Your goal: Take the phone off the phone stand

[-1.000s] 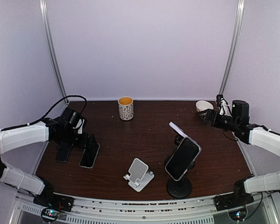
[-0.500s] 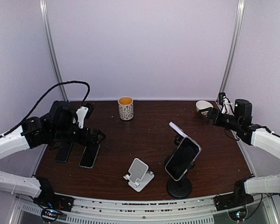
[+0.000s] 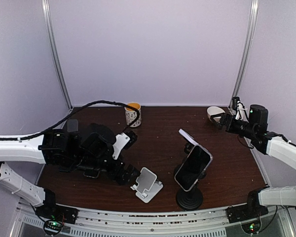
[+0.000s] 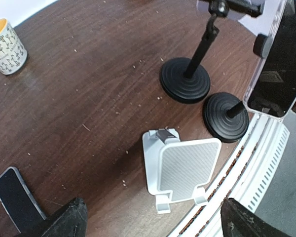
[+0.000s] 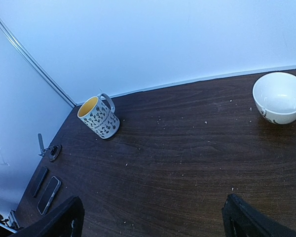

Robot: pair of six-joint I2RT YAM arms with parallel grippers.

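A dark phone point(image 3: 192, 168) sits tilted on a black round-base stand point(image 3: 189, 199) at the front right; it also shows in the left wrist view point(image 4: 278, 69). An empty white folding stand point(image 3: 148, 183) lies left of it, seen from above in the left wrist view point(image 4: 180, 168). My left gripper point(image 3: 127, 174) is open and empty, just left of and above the white stand point(image 4: 153, 228). My right gripper point(image 3: 222, 121) is open and empty at the back right, far from the phone point(image 5: 153, 224).
A second black stand point(image 3: 187, 136) with a white plate stands behind the phone. A patterned mug point(image 3: 133, 114) is at the back centre, a white bowl point(image 3: 215, 112) at the back right. Two phones point(image 5: 49, 194) lie flat at the left.
My left arm has swung right, away from the flat phones at the left, to the white folding stand. The right arm has barely moved.
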